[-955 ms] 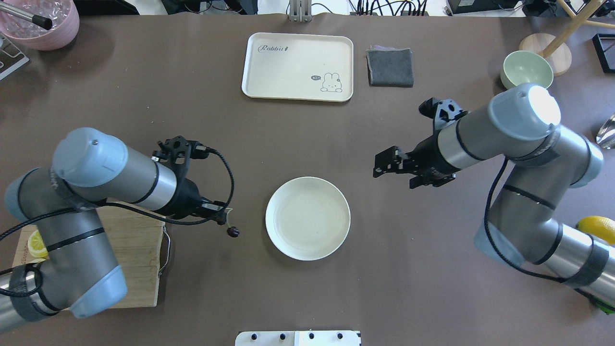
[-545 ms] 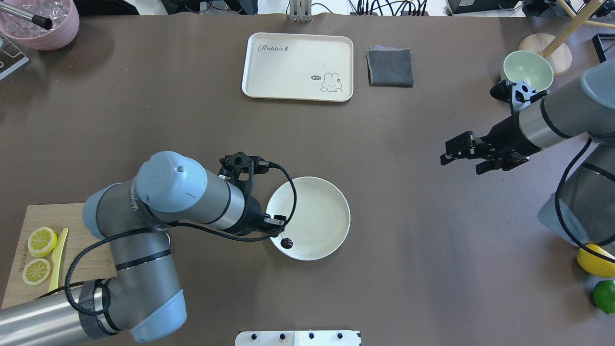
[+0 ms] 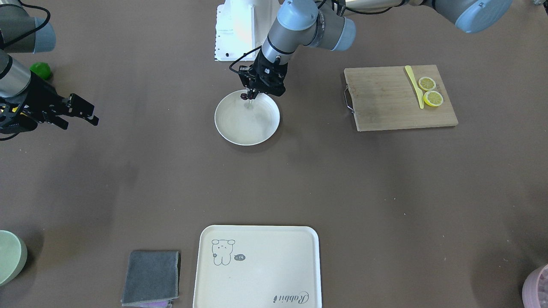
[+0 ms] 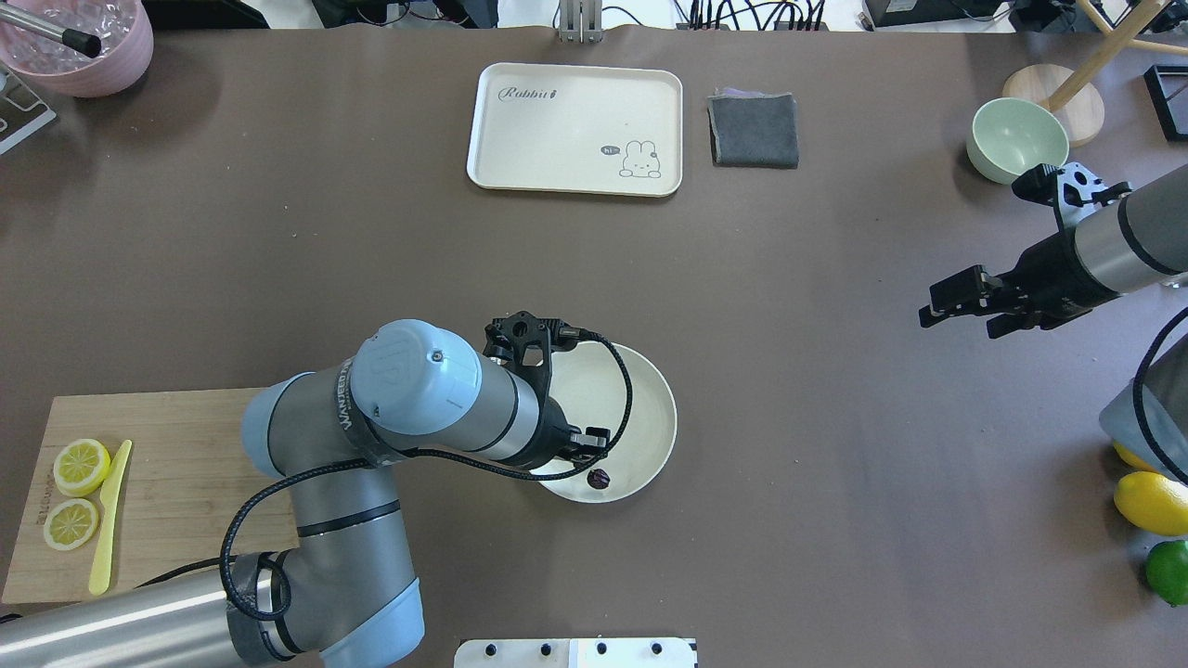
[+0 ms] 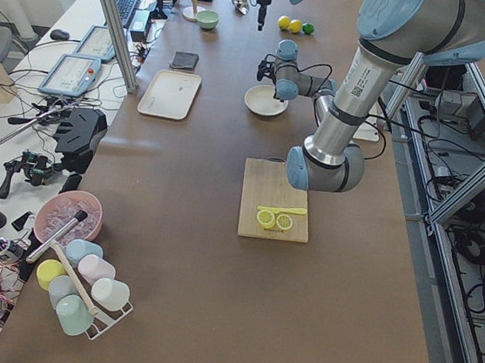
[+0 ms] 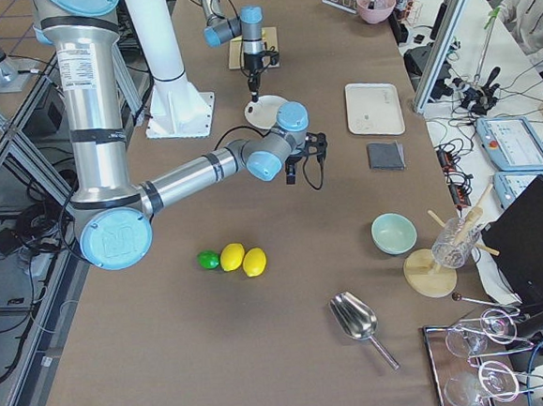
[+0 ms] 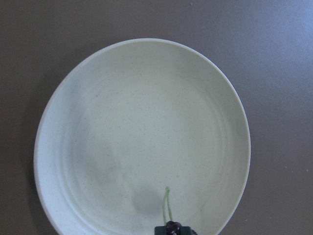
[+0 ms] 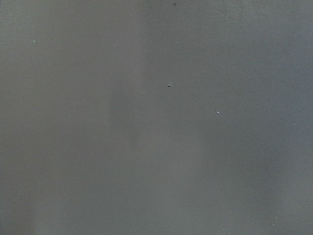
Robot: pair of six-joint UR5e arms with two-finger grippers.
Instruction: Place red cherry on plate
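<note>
We see the left gripper (image 3: 250, 96) clamped on the tiny dark red cherry pair (image 4: 600, 479) just inside the robot-side rim of the round cream-white plate (image 4: 650, 408), its green stems running lengthwise toward the plate's open middle, while the right gripper (image 4: 933, 308), jaws spread, hovers over the brown table (image 4: 789, 482) well apart.

The plate (image 7: 122, 122) is matt, smooth and faintly speckled. The cutting board (image 3: 385, 98) is pale, grained wood. The table (image 4: 835, 464) is matt brown; the cloth (image 4: 753, 130) is fuzzy grey fabric.

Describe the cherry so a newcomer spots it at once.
Find the round white plate mid-table. At its robot-side rim, the left end effector pinches the cherry. It is tiny and nearly black with thin green stems, unlike the yellow lemon slices on the board.
</note>
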